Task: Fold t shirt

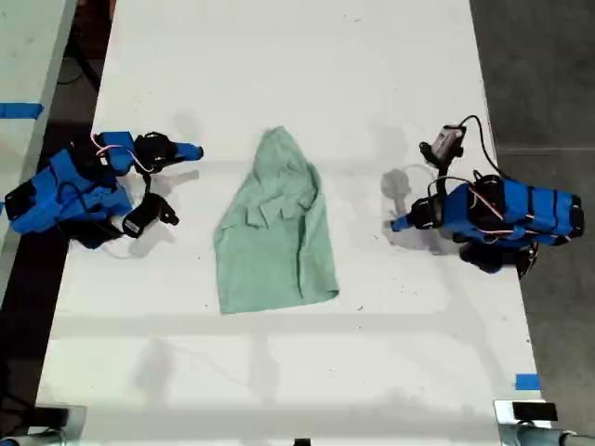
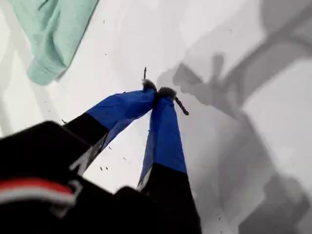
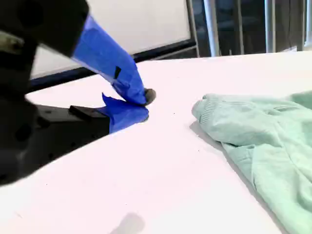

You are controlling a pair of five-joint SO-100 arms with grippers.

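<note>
At the exterior view's left, my second gripper (image 1: 191,150) rests low on the white table (image 1: 279,56) with its fingers together on nothing, near a strip of blue tape (image 1: 19,110) at that edge. The t shirt (image 1: 274,232) lies crumpled mid-table, its narrow end towards the far edge, with bare tabletop between the cloth and that gripper. At the exterior view's right, my first gripper (image 1: 400,223) points at the shirt with its fingers pinched together and empty, standing apart from the cloth among arm shadows, and a blue tape square (image 1: 527,381) sits by the near corner.
</note>
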